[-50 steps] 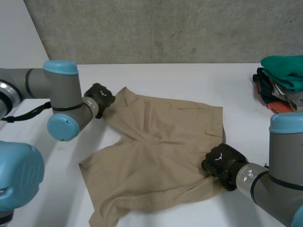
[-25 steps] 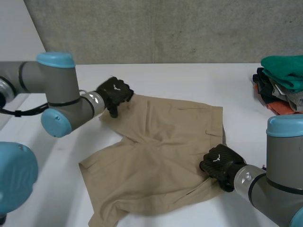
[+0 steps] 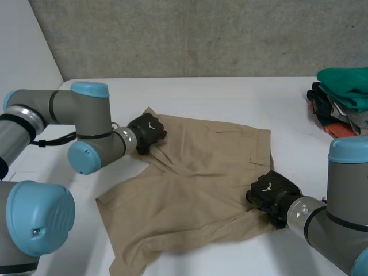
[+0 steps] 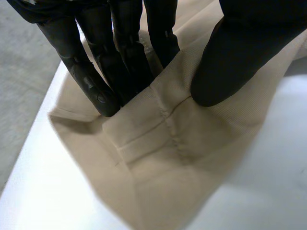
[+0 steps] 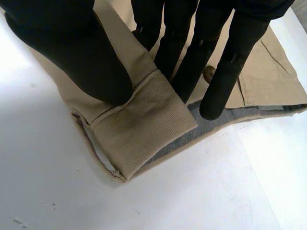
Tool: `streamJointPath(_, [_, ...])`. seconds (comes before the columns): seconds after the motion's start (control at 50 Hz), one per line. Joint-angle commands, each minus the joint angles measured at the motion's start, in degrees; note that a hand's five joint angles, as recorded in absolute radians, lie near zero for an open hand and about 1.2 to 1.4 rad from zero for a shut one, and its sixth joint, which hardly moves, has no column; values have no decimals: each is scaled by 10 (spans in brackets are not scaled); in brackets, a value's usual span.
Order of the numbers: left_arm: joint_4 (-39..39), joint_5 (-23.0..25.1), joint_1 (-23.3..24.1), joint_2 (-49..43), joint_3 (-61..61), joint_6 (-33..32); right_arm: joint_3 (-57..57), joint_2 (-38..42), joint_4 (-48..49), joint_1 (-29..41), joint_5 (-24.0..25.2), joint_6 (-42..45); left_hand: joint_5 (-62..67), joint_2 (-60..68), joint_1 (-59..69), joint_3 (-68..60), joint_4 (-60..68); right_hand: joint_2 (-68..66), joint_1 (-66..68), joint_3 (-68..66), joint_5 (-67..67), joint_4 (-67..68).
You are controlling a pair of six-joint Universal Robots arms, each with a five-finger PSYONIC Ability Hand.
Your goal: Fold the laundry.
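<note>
Your left robot hand [image 3: 147,131] is clamped, thumb against fingers, on the far leg's hem of the khaki shorts [image 3: 190,184], which lie spread on the white tabletop [image 3: 230,95]. Your right robot hand [image 3: 270,192] pinches their near waistband corner. A pile of clothes [image 3: 342,100] sits well apart from them.
</note>
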State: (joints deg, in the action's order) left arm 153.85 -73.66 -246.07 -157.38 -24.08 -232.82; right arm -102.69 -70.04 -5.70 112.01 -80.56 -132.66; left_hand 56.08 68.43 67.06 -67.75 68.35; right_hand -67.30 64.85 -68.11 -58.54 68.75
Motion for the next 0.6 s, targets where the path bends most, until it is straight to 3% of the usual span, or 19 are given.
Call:
streamJointPath(0.02, [19,-118,2,65,-57,15,-2,0,0,-3,0,-1,139,116,129,-122,116,-127,152,-119,-115,112])
streamJointPath(0.22, [48,-148,-15,147,-213,-5,-2,-4,0,5,-1,2,139,116,129,-122,116,-127,152,-119,-115,112])
streamJointPath(0.38, [41,-211,-20,156,-243,44,-7,-18,-4,19,-1,0,139,116,129,-122,116,-127,152,-119,-115,112])
streamJointPath(0.42, [31,-221,-20,157,-243,70,-8,-26,-4,22,-2,0,1,-23,-9,16,-22,-127,152,-119,-115,112])
streamJointPath(0.48, [11,-218,-20,168,-244,102,-11,-38,-3,23,0,-1,-379,-402,-389,396,-402,-127,152,-119,-115,112])
streamJointPath(0.6, [-7,-200,-27,225,-257,154,-8,-52,0,24,5,-9,-421,-444,-431,437,-443,-127,152,-119,-115,112])
